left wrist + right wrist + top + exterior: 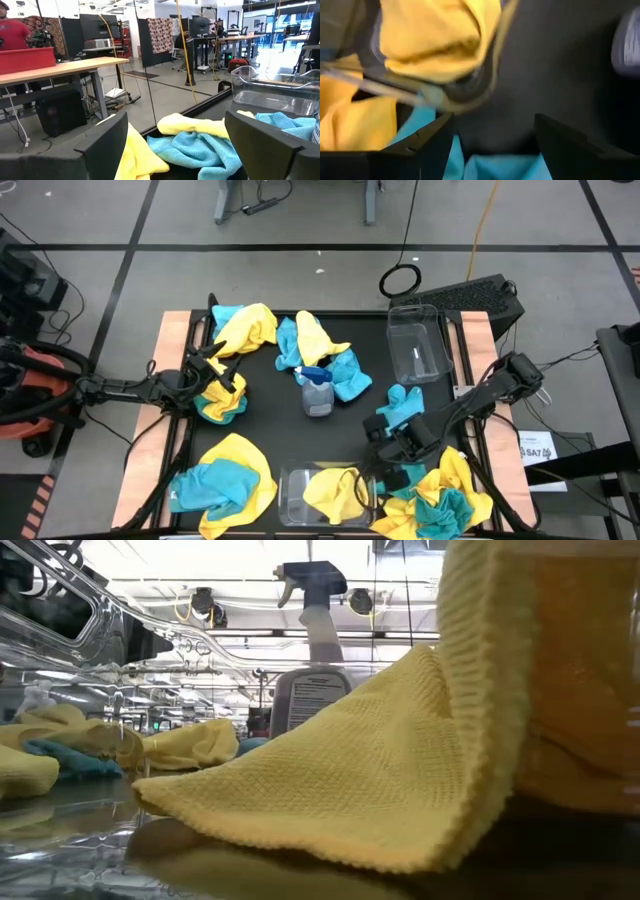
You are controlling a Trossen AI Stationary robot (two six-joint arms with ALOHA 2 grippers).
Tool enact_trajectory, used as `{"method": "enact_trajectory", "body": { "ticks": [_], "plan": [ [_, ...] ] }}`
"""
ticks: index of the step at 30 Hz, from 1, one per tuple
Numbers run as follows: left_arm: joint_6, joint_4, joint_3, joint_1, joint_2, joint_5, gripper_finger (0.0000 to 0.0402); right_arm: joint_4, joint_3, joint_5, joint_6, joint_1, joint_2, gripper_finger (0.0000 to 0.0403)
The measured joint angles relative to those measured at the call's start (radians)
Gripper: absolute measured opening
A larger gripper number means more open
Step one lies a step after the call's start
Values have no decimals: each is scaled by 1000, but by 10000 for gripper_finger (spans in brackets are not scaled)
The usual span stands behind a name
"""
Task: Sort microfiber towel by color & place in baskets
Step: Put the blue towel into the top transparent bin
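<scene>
Hovering just beside the near bin [325,498], which holds a yellow towel [332,488], the right gripper [385,448] has its fingers apart, and a teal towel [485,167] seems to lie under them, though the wrist view is smeared. Left of the spray bottle [318,392], the left gripper [222,370] waits with fingers spread wide over a yellow and teal heap [222,398]. Right of the bottle stands the far bin [416,345].

Overhead view straight down; low view level beside the yellow towel [350,780], shared with the spray bottle [318,390].
</scene>
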Motion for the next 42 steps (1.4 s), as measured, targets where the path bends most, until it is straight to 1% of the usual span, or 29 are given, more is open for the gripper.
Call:
{"method": "enact_trajectory", "body": {
  "ticks": [5,8,14,21,29,33,35,37,39,42],
  "plan": [
    [0,0,0,0,0,0,338,-159,1,2,105,5,-13,263],
    [0,0,0,0,0,0,338,-249,-4,31,167,13,-13,263],
    [0,0,0,0,0,0,338,-249,-95,49,193,22,-14,263],
    [0,0,0,0,0,0,338,-182,-277,45,238,18,-25,263],
    [0,0,0,0,0,0,338,107,-510,18,247,-35,-86,263],
    [0,0,0,0,0,0,338,176,-574,2,240,-68,-93,256],
    [0,0,0,0,0,0,338,200,-587,-7,223,-78,-94,236],
    [0,0,0,0,0,0,338,219,-587,-4,200,-82,-93,201],
    [0,0,0,0,0,0,338,249,-587,15,181,-87,-91,151],
    [0,0,0,0,0,0,338,264,-588,19,161,-93,-89,57]
  ]
}}
